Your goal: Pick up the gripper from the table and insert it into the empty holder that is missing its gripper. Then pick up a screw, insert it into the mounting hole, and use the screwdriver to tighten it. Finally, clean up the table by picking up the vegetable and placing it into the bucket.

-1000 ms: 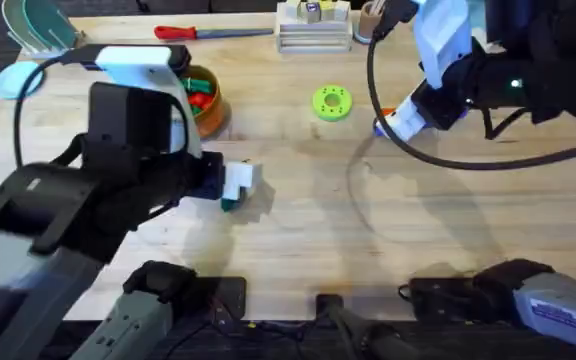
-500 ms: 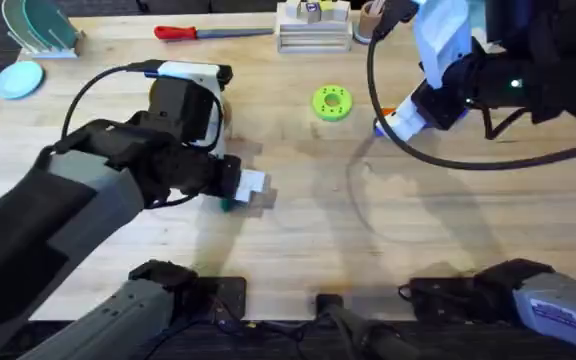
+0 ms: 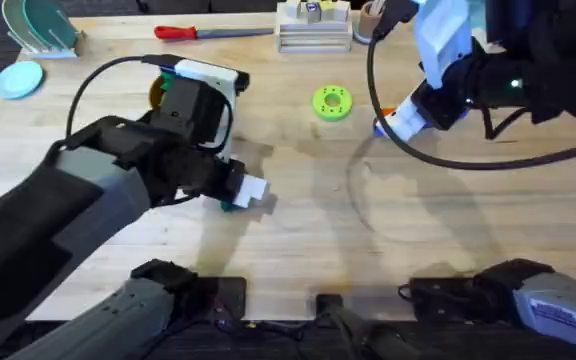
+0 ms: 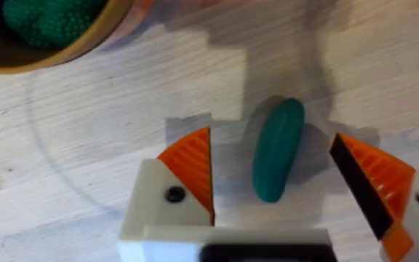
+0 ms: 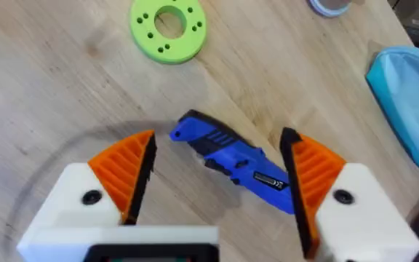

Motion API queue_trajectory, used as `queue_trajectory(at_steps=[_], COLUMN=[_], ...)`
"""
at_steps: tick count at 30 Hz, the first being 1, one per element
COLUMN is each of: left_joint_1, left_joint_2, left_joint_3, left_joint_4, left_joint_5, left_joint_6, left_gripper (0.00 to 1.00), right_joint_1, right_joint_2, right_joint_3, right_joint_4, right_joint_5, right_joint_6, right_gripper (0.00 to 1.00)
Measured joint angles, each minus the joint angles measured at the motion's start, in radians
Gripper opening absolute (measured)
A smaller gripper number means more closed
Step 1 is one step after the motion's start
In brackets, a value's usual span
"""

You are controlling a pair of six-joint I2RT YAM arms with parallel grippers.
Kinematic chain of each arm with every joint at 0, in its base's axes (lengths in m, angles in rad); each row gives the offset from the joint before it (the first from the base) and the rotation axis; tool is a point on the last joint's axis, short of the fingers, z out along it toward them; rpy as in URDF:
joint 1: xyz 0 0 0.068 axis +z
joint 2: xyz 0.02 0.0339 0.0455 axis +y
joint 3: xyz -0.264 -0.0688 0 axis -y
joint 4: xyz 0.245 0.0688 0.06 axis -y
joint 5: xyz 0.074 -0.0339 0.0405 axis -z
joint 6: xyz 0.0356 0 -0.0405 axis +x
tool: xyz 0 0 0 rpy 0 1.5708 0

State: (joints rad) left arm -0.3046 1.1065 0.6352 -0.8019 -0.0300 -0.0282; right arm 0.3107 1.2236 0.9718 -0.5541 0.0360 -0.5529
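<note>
While the dark green vegetable lies flat on the pale wooden surface, the left gripper hangs directly over it, orange ribbed pads spread wide on either side and touching nothing. Seen from overhead, the toy shows as a sliver of green under the white fingertips just left of the surface's centre, with the bucket near it toward 11 o'clock, largely hidden behind the arm; the left wrist view shows its tan rim and bumpy green toys inside. The vegetable is a smooth, rounded, cucumber-like piece, uniformly teal-green, lying nearly parallel to the pads and closer to one than the other. Judging by this, the clean-up step is in hand and the grasp not yet made: a good pick would centre the gripper over the toy's middle, come down until the pads bracket its sides, then close gently across its narrow width, since so slick and rounded a shape could squirt out or roll under an off-centre squeeze. At roughly 2 o'clock on the surface, the right gripper is likewise released, pads apart around the blue screwdriver, which rests on the wood beside a green disc with holes.
</note>
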Motion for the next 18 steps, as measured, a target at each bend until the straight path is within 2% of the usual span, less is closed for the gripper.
queue_trajectory(at_steps=[6, 14, 16, 18], left_joint_1=[-0.053, -0.056, -0.056, -0.056], left_joint_2=[0.075, 0.181, 0.199, 0.21], left_joint_3=[0.017, 0.06, 0.068, 0.072], left_joint_4=[-0.029, -0.042, -0.045, -0.045], left_joint_5=[-0.044, -0.065, -0.068, -0.07], left_joint_6=[0.014, 0.02, 0.021, 0.021], left_gripper=[0.991, 0.991, 0.921, 0.679], right_joint_1=[0.0, 0.0, 0.0, 0.0], right_joint_2=[0.0, 0.0, 0.0, 0.0], right_joint_3=[0.0, 0.0, 0.0, 0.0], right_joint_4=[0.0, 0.0, 0.0, 0.0], right_joint_5=[0.0, 0.0, 0.0, 0.0], right_joint_6=[0.0, 0.0, 0.0, 0.0], right_gripper=[0.984, 0.984, 0.985, 0.985])
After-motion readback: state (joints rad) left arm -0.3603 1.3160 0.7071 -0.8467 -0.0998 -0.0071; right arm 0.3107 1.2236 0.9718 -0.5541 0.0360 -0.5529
